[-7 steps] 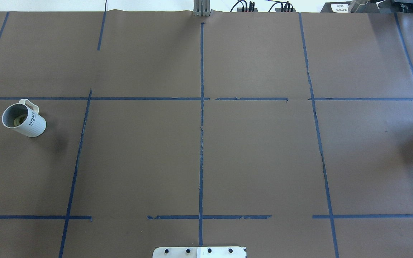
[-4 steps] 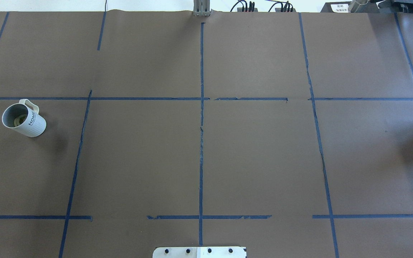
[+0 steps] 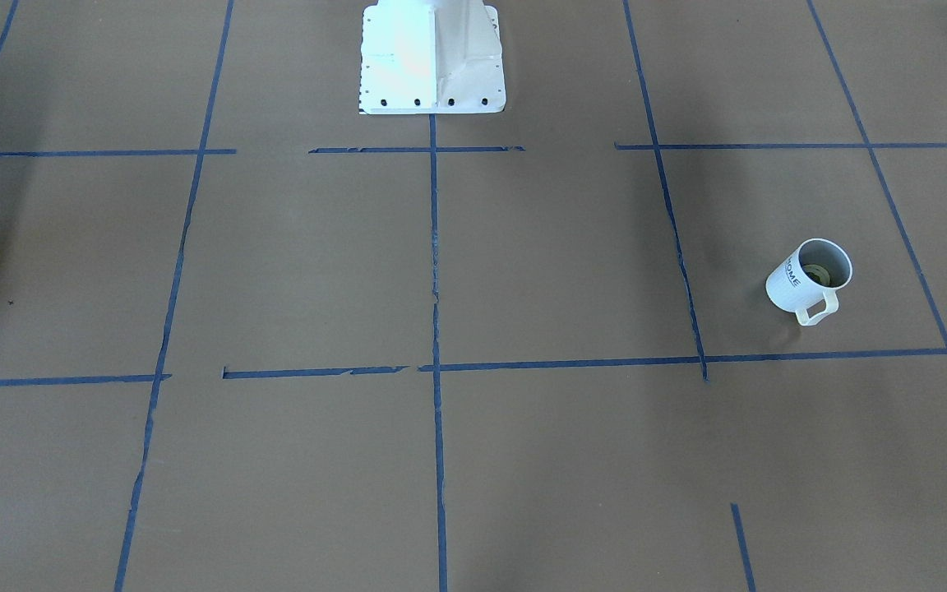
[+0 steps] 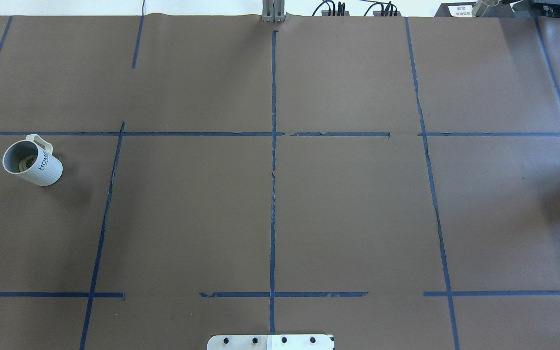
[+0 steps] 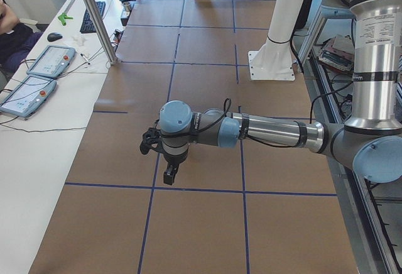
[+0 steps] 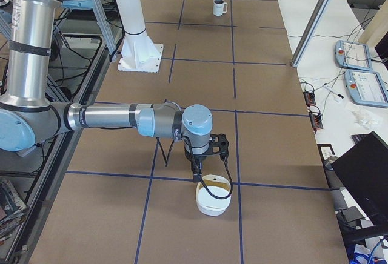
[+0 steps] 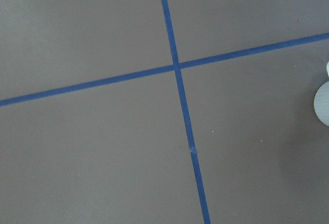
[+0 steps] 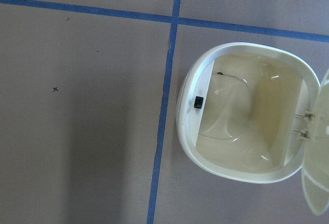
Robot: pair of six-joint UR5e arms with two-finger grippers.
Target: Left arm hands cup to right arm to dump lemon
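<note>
While the lemon sits in the cup, a white bin lies just by the right gripper; both grippers are wide open.

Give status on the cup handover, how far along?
Done: nothing. The cup stands on the table, untouched, the lemon inside. In hand: neither arm is at the cup; the left arm reaches out over the table, the right arm hangs above an open white bin. Left: grasp, handover, dump.

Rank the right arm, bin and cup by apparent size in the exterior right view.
right arm
bin
cup, though it stands farthest from the camera, so its true size is unsure
</note>
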